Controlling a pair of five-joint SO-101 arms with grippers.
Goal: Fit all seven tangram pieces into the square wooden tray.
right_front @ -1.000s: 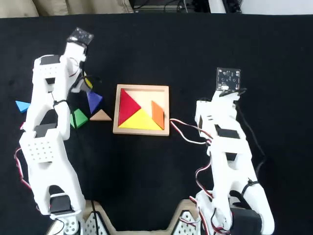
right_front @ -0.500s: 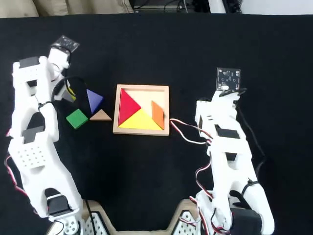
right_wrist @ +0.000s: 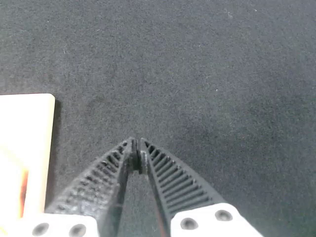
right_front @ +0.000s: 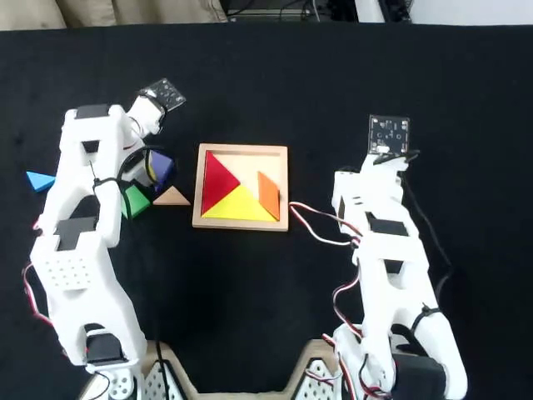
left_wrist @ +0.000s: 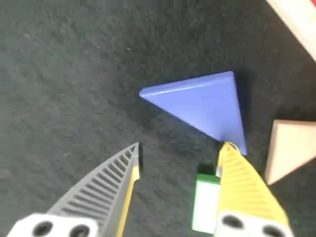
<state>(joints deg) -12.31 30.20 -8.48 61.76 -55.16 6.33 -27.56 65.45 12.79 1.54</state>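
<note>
**One fixed overhead camera, two wrist cameras held close to the surface (right_front: 275, 300).**
The scene is taken from above, arm bases nearest. The wrist views are aimed down past the left end effector (left_wrist: 181, 147) and right end effector (right_wrist: 137, 143); a tray (right_front: 243, 149) corner is shared by all three.

No readable text, no labels (nor numbers)

I have bare worktop (left_wrist: 59, 74) free by one finger of my spread left claw (left_wrist: 182, 146), but the blue triangle (left_wrist: 202, 103), green square (left_wrist: 205, 202) and tan triangle (left_wrist: 291, 148) crowd the other, tray (right_front: 241, 149) nearby.
</note>
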